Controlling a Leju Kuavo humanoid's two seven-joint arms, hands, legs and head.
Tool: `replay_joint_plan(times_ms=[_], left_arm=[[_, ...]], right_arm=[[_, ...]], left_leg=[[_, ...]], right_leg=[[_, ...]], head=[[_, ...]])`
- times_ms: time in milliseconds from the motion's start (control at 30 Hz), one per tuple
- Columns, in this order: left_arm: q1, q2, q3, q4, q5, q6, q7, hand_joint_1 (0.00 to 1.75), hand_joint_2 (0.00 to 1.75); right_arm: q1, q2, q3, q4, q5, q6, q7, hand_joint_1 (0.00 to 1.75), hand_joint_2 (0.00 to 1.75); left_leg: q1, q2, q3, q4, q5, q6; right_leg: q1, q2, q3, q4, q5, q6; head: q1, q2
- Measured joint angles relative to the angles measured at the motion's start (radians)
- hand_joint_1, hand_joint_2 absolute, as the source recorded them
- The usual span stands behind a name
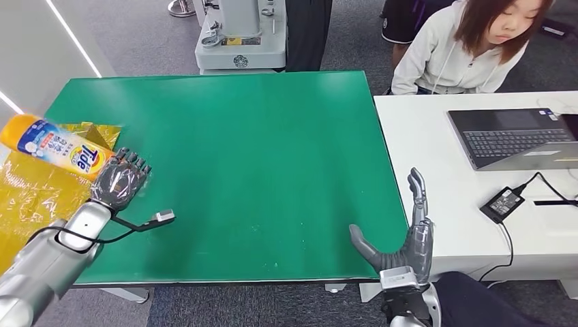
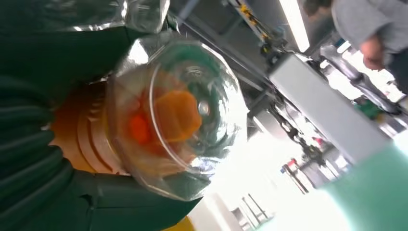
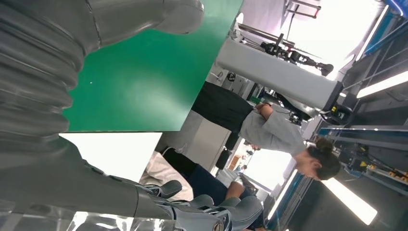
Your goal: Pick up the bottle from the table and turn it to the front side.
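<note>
My left hand [image 1: 120, 180] grips an orange bottle [image 1: 58, 145] with a blue and white Tide label, held above the left edge of the green table [image 1: 259, 150]. The bottle lies tilted, its base pointing up and left, its label facing the head camera. In the left wrist view the bottle's clear cap [image 2: 178, 115] over an orange neck sits right in front of my left hand [image 2: 43, 159]. My right hand [image 1: 402, 238] stands at the table's front right corner, fingers straight and spread, holding nothing. The right wrist view shows my right hand [image 3: 57, 96] beside the green table [image 3: 144, 72].
Yellow plastic sheeting [image 1: 31, 194] lies at the table's left side. A white table [image 1: 443, 177] on the right carries a laptop [image 1: 518, 136] and a power adapter [image 1: 503, 203]. A person [image 1: 470, 44] sits behind it. A grey machine base [image 1: 240, 41] stands beyond the green table.
</note>
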Motion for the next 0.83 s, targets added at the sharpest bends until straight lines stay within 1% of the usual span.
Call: replay_joint_plan(times_ms=[100,200,267,367,567,833], left_arm=[[0.043,-0.002,0.054,0.037,0.014,-0.001,-0.018,1.75,1.75],[0.070,-0.014,0.134,0.112,0.061,-0.008,-0.021,1.75,1.75],[0.086,-0.023,0.183,0.158,0.077,-0.006,-0.016,1.75,1.75],[0.100,-0.032,0.232,0.201,0.080,-0.007,-0.015,1.75,1.75],[0.102,-0.046,0.297,0.249,0.074,-0.015,-0.006,1.75,1.75],[0.095,-0.073,0.332,0.276,0.040,-0.016,-0.006,1.75,1.75]], right_arm=[[0.000,0.000,0.000,0.000,-0.003,0.008,0.000,0.00,1.75],[-0.012,0.000,0.009,0.012,-0.030,0.023,0.000,0.00,1.75],[-0.023,0.000,0.020,0.026,-0.050,0.018,0.000,0.00,1.75],[-0.041,-0.001,0.037,0.045,-0.072,0.003,0.000,0.00,1.75],[-0.077,-0.008,0.070,0.080,-0.092,-0.014,0.000,0.00,1.75],[-0.095,-0.010,0.087,0.104,-0.085,-0.016,0.000,0.00,1.75]], left_leg=[[0.000,0.000,0.000,0.000,0.000,0.000],[0.000,0.001,0.000,0.000,-0.001,-0.001],[0.000,0.001,0.000,0.000,-0.001,-0.001],[0.000,-0.001,0.000,0.000,-0.001,-0.001],[0.000,-0.001,0.000,0.000,-0.001,-0.001],[0.000,-0.002,0.000,0.000,-0.001,-0.001]], right_leg=[[0.000,0.000,0.000,0.000,0.000,0.000],[0.000,0.001,0.000,0.000,0.000,-0.001],[0.000,0.000,0.000,0.000,0.000,-0.001],[0.000,-0.002,0.000,0.000,0.000,-0.001],[0.000,-0.001,0.000,0.000,0.000,-0.001],[0.000,-0.002,0.000,0.000,0.000,-0.001]], head=[[0.000,0.000],[0.000,0.000],[0.000,0.000],[0.000,0.000],[0.000,0.000],[0.000,0.000]])
